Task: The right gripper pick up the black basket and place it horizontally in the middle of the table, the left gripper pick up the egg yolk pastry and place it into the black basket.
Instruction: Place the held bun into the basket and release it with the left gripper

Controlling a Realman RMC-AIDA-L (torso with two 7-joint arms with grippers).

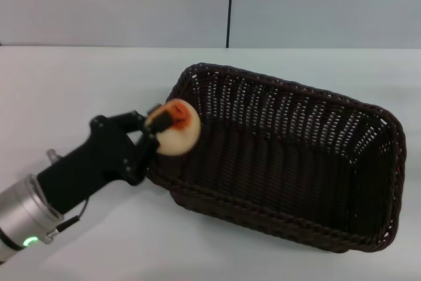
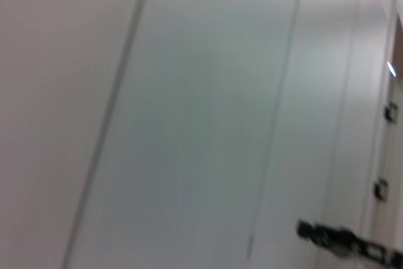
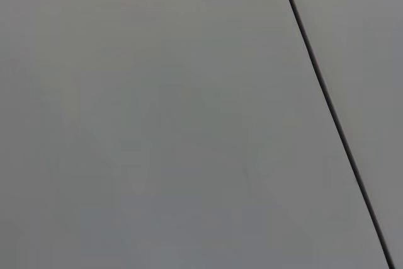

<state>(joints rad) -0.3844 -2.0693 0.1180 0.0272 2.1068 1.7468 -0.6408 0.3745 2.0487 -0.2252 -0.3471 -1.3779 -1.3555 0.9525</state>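
In the head view the black basket [image 1: 289, 162] lies on the white table [image 1: 66, 83], right of centre, its long side running slantwise from upper left to lower right. My left gripper [image 1: 163, 129] reaches in from the lower left and is shut on the egg yolk pastry [image 1: 177, 129], a cream bun with an orange-red top. The pastry hangs over the basket's left rim, above the inside edge. The right gripper is out of view. Both wrist views show mostly walls.
A grey wall with a dark vertical seam [image 1: 229, 4] stands behind the table. The left wrist view shows a pale wall panel with a dark latch [image 2: 340, 240]. Bare tabletop lies to the basket's left and front.
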